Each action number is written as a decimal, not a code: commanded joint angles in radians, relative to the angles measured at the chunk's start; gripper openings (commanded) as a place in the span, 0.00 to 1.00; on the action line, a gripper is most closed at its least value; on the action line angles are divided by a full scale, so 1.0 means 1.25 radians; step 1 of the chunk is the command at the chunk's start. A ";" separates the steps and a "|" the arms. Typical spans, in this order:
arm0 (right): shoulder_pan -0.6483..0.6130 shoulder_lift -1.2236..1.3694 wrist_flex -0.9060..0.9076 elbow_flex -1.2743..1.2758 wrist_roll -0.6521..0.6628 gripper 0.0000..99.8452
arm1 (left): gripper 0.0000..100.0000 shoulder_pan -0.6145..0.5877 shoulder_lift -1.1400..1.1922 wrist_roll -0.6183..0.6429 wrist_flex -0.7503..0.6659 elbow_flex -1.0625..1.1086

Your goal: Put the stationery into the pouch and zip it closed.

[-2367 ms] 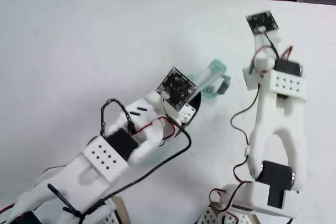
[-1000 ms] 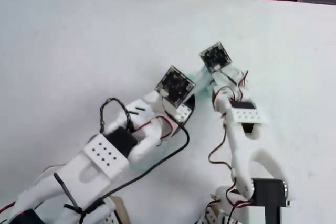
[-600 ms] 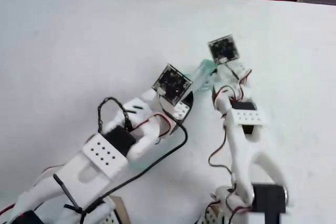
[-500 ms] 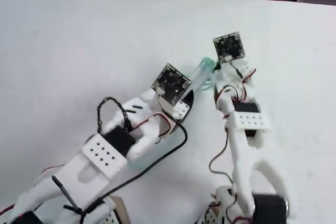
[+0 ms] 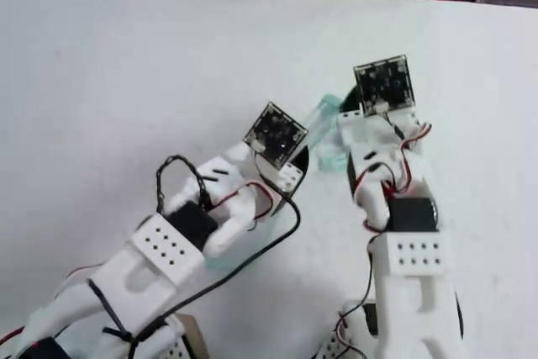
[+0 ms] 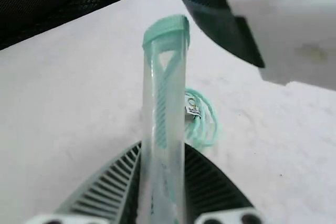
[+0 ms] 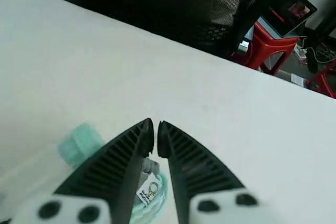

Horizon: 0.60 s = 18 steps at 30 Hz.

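Note:
A clear pouch (image 5: 318, 119) with teal trim stands on edge, and my left gripper (image 5: 294, 155) is shut on its side. In the left wrist view the pouch (image 6: 163, 103) rises between the two dark fingers (image 6: 210, 182), its teal end pointing away. A teal zip cord with a small metal tag (image 6: 198, 116) lies on the table beside it. My right gripper (image 7: 155, 125) is shut, hovering above that cord (image 7: 152, 195) with the pouch's teal end (image 7: 79, 140) off to one side. Its dark finger (image 6: 220, 19) hangs near the pouch's far end. No stationery is visible.
The white table (image 5: 126, 65) spreads wide around both arms. A black mesh chair (image 7: 199, 3) and a red stool (image 7: 268, 40) stand beyond the far edge. The right arm's body (image 5: 403, 250) stands close beside the left arm (image 5: 176, 241).
The right arm swung in from the right to the pouch's far end, then shifted slightly right. The left arm kept still, holding the pouch.

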 commanded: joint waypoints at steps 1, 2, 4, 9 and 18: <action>-0.008 -0.040 0.019 -0.036 -0.007 0.02 | 0.03 -0.002 -0.007 -0.002 -0.005 -0.004; 0.001 -0.034 0.023 -0.036 -0.010 0.02 | 0.03 -0.002 -0.007 -0.001 -0.005 -0.004; 0.031 -0.013 0.024 -0.033 -0.018 0.02 | 0.03 0.002 -0.008 -0.001 -0.001 -0.004; 0.123 0.042 0.138 -0.109 -0.176 0.02 | 0.02 0.003 -0.077 0.000 0.004 0.009; -0.039 0.180 0.667 -0.667 -0.195 0.13 | 0.02 -0.002 -0.409 -0.007 -0.006 0.142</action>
